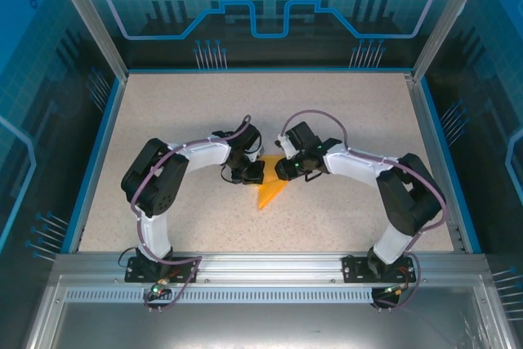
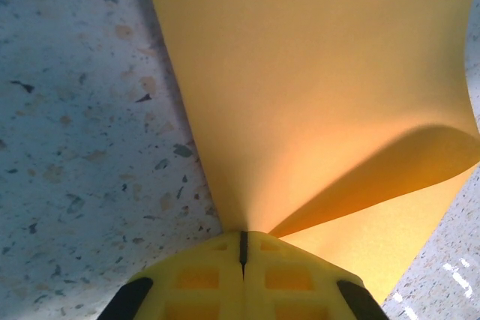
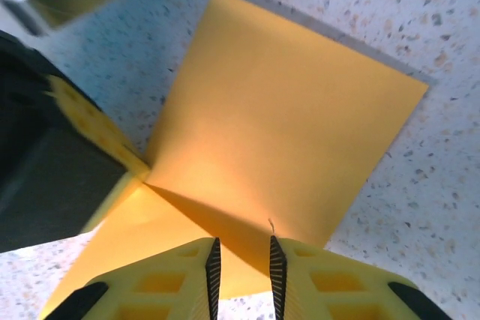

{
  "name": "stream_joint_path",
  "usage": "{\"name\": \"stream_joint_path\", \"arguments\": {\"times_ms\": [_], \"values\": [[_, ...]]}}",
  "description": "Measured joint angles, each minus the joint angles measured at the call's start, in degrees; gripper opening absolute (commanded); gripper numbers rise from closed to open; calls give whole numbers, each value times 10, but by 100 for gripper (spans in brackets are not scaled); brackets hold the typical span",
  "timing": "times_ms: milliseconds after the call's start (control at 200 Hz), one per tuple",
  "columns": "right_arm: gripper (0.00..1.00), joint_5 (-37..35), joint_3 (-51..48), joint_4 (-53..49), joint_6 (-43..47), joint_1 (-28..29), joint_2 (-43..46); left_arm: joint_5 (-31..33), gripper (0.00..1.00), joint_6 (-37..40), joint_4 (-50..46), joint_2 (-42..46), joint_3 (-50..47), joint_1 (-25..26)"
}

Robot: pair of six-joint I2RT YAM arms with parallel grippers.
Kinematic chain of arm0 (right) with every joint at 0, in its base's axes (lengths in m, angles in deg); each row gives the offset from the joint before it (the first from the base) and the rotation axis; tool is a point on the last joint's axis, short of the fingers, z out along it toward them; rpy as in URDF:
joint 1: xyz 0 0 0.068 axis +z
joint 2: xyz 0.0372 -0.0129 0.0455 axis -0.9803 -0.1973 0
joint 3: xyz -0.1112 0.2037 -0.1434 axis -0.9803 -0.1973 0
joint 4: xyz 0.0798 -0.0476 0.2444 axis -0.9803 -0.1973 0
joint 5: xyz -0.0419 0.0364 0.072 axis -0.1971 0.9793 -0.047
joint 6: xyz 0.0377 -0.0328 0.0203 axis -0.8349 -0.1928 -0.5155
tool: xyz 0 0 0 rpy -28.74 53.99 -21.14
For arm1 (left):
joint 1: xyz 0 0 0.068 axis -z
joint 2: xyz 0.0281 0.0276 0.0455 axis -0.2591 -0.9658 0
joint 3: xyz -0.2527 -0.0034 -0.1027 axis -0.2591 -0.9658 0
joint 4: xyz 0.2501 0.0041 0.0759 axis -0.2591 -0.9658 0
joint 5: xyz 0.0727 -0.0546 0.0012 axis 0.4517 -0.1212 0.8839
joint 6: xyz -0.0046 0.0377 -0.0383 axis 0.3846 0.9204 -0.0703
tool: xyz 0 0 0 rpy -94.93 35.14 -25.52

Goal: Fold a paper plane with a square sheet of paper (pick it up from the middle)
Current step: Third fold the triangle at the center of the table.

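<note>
The square sheet of paper (image 1: 270, 190) is orange and lies on the speckled table between the two arms, creased, with one flap raised off the lower layer. My left gripper (image 2: 243, 241) is shut on the sheet of paper (image 2: 315, 73) right at the crease, its yellow fingers pressed together. My right gripper (image 3: 242, 256) stands over the right edge of the sheet (image 3: 277, 118) with its jaws a finger's width apart and the flap's shaded edge, the lower layer and a bit of table showing between them. The left gripper's fingers (image 3: 97, 129) pinch the fold at the left of the right wrist view. A paper plane is out of view.
The speckled table (image 1: 343, 112) is ringed by a blue rim (image 1: 96, 161) and transparent walls. Both arms reach inward from the near edge, and their grippers nearly meet at mid-table. An aluminium rail (image 1: 261, 263) runs along the front.
</note>
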Motion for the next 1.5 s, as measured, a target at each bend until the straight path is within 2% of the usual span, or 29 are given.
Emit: {"name": "stream_joint_path", "arguments": {"times_ms": [145, 370, 755, 1501], "values": [[19, 26, -26, 15, -27, 0, 30, -5, 4, 0, 0, -3, 3, -1], [17, 52, -42, 49, -64, 11, 7, -7, 4, 0, 1, -4, 4, -1], [14, 31, -41, 60, -76, 21, -49, -7, 4, 10, 2, -4, 4, -1], [13, 10, -77, 99, -76, 21, -41, -15, 6, 10, -4, -14, 17, -1]]}}
